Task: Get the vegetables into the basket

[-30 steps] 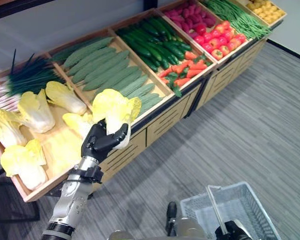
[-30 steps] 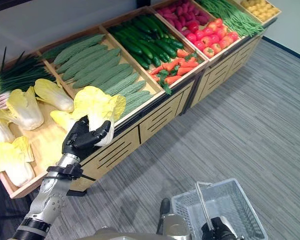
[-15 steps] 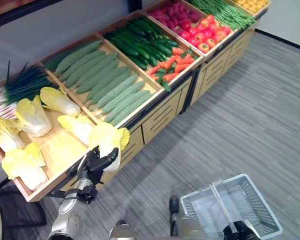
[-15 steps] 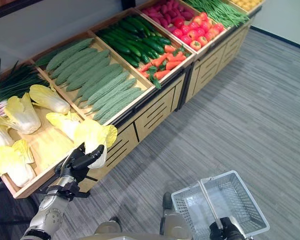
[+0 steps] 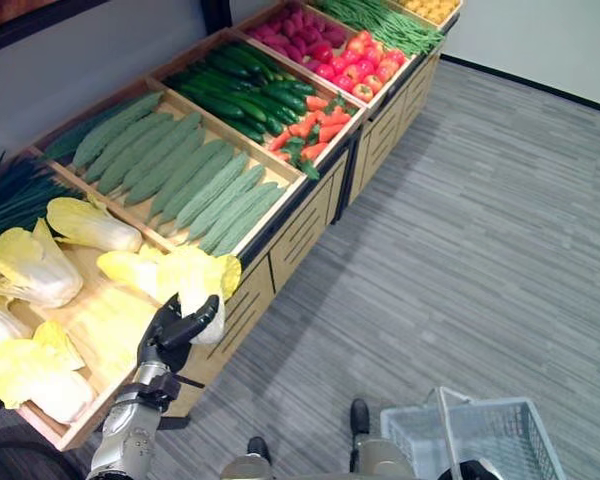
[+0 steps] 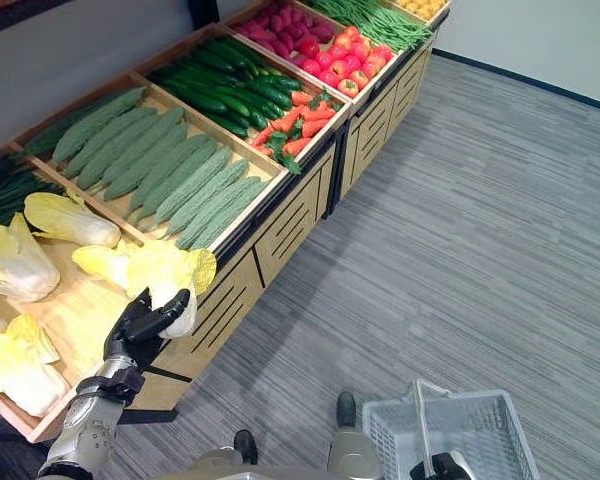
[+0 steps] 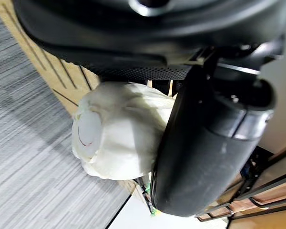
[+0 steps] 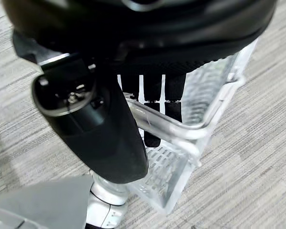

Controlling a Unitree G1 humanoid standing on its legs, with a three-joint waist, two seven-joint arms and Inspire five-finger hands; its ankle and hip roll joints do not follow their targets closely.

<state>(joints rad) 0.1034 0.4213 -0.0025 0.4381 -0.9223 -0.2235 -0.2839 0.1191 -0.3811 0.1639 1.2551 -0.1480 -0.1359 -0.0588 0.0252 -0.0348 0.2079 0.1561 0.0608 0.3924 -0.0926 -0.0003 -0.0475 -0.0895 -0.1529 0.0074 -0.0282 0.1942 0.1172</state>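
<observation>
Left hand clamped round cabbage, now lowered off stand front edge. Right hand hooked on basket handle. Drop-in next.

No readable text anywhere: no labels, numbers or signs on the wooden crates, on the slatted stand fronts below them, or on the basket. The cabbage shows a faint reddish curved mark on its cut base, not a letter or figure.
</observation>
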